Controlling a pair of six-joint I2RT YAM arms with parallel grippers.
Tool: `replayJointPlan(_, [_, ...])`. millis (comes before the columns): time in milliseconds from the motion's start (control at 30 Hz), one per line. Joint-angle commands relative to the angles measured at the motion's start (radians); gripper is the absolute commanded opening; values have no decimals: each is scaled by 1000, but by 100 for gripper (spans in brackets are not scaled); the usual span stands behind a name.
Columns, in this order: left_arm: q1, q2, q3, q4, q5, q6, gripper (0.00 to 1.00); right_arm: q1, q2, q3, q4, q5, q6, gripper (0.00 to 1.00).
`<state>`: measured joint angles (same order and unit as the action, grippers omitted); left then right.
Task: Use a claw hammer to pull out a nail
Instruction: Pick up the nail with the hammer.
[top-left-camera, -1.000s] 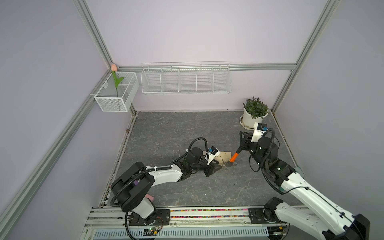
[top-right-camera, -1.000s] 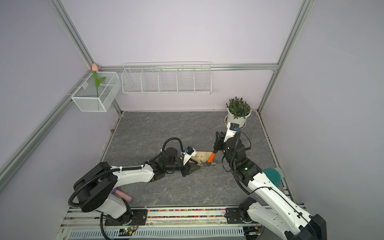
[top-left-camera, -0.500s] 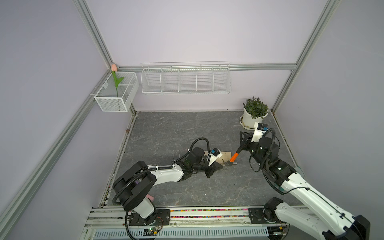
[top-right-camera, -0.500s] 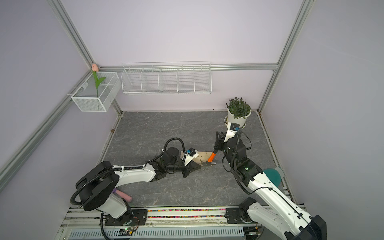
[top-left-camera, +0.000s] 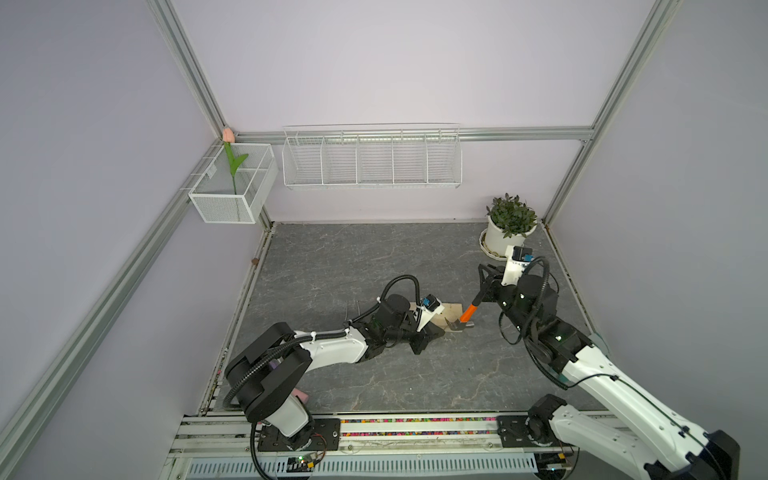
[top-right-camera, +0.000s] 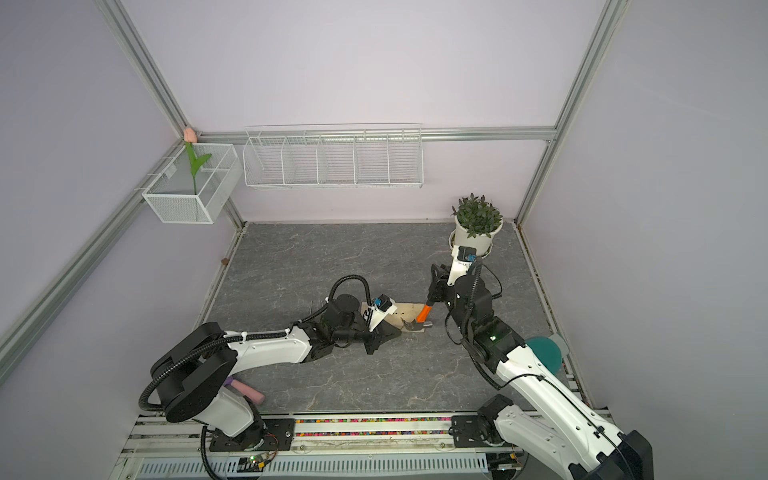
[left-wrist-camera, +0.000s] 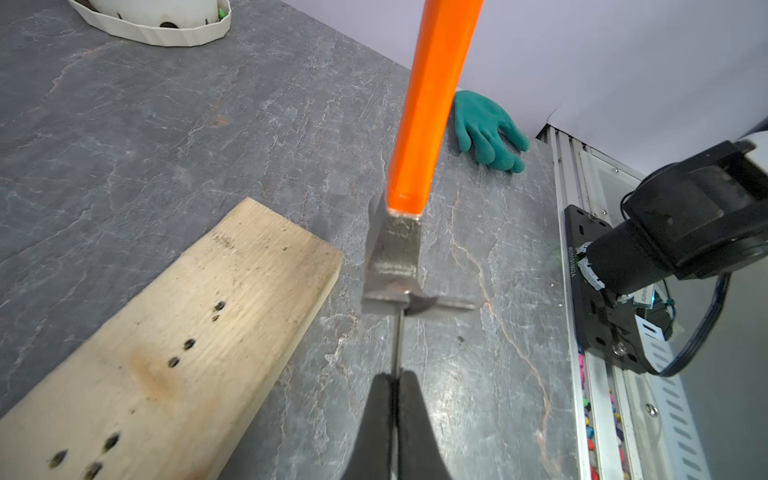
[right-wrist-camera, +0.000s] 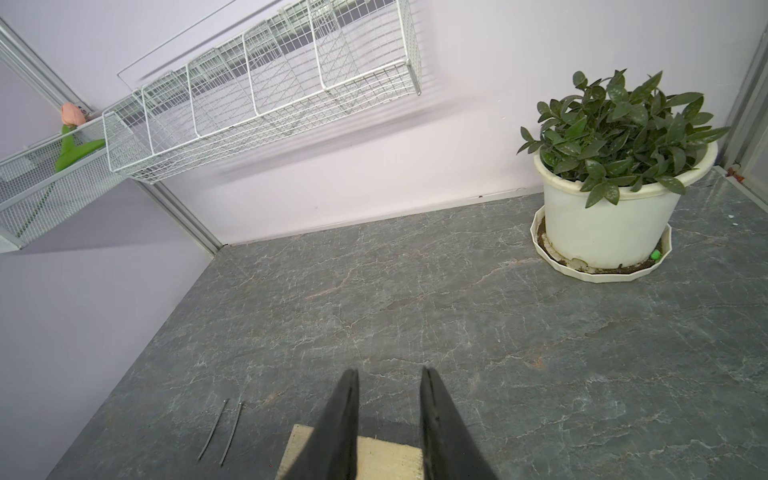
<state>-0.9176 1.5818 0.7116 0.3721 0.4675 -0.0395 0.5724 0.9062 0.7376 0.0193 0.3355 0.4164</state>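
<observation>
Here, right jaws grip the orange-necked claw hammer (left-wrist-camera: 415, 166), left jaws the nail (left-wrist-camera: 398, 340).

**Bystanders on the Grey Slab**

On the grey marbled table (top-left-camera: 332, 266), a potted plant (top-left-camera: 510, 224) in a white pot and saucer stands at two o'clock. A white wire rack (top-left-camera: 371, 160) hangs on the back wall at twelve. A mesh box (top-left-camera: 224, 208) at ten holds a pink tulip (top-left-camera: 235, 163). A teal glove (left-wrist-camera: 486, 129) lies at four, and a pink cylinder (top-right-camera: 248, 390), partly hidden, at seven.
</observation>
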Motion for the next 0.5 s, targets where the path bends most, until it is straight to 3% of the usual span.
replayJointPlan(0, [-1, -32, 47, -18, -37, -16, 0, -6, -31, -25, 96, -46, -82, 7])
replayJointPlan(467, [-2, -55, 113, -113, -71, -60, 0, -5, -69, -75, 152, -118, -133, 7])
